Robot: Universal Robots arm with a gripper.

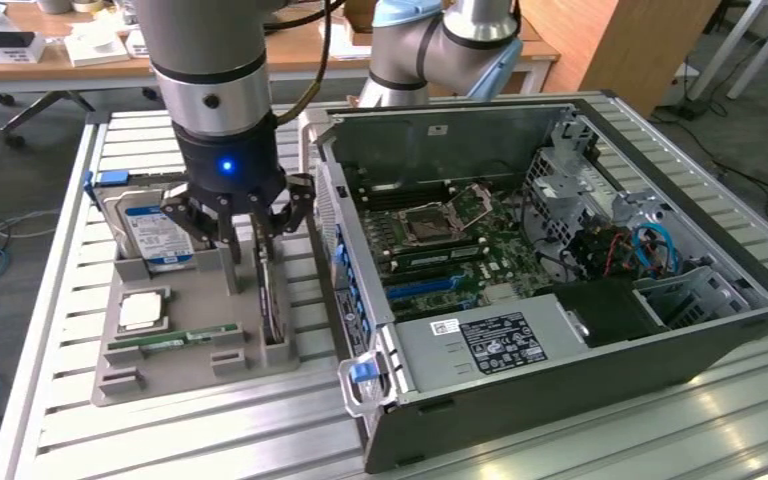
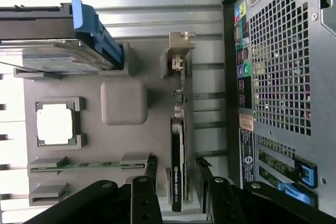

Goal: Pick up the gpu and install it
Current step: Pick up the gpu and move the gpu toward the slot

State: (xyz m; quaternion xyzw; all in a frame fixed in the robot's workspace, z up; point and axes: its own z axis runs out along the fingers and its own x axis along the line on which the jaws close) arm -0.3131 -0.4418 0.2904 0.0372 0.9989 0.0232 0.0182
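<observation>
Wrist view gives the clearest evidence: the gpu [image 2: 177, 145] is seen standing on its long edge in a narrow slot of the grey holder tray [image 2: 131, 140], on the side of the tray nearest to the computer case [image 2: 283, 77]. The gripper [image 2: 177, 163] is placed over one end of the card with its jaws spread apart. One of the fingers [image 2: 150, 171] is found on each side of the card, and a small gap can be noticed between tip and card face. Nothing is grasped, so the tool is judged to be released.

In the exterior view the gripper is positioned low over the tray, beside the hard drive [image 1: 157, 235] with the blue label, which stands upright in its own slot. A processor [image 1: 141, 310] and a memory stick [image 1: 171, 340] are lying in other pockets of the tray and are not touched. The case is laid open on the slatted table [image 1: 224, 430], at the exterior view's right, with the motherboard [image 1: 451, 250] exposed.

The step in hand is judged to be the pick-up, at the point just before the grasp; the installing is not yet begun. For this grasp it is required that the card is centred between the tips and that pressure is put on its flat faces, because a thin upright card could be tilted or jammed in its slot if caught off-centre.
</observation>
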